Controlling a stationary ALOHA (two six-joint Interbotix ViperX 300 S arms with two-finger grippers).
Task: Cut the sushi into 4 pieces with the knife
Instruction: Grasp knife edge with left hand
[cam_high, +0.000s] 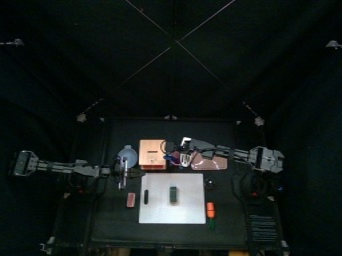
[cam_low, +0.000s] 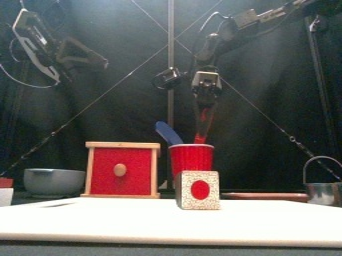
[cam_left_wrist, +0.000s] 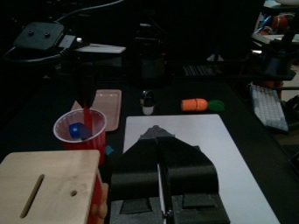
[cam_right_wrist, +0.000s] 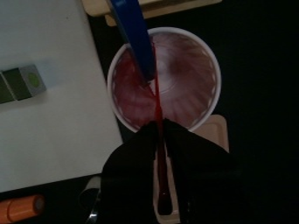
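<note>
Plainly, the right arm's fingers (cam_low: 199, 100) are clenched on the handle of the red toy knife (cam_low: 201, 128). The knife stands nearly upright in the red plastic cup (cam_low: 191, 162), beside a blue toy knife (cam_low: 166, 132). The dark green toy sushi roll (cam_high: 174, 194) lies on the white cutting board (cam_high: 150, 205), toward the tabletop's front from the cup. Its long axis runs front to back, so cuts would likely cross it left to right. The right arm is the nearer one. The left arm's fingers (cam_left_wrist: 146, 162) are pressed together on nothing, near the pale wooden box with a red drawer front (cam_low: 122, 169). An orange toy food (cam_high: 211, 210) lies just beside the board's right edge, probably clear of the path.
</note>
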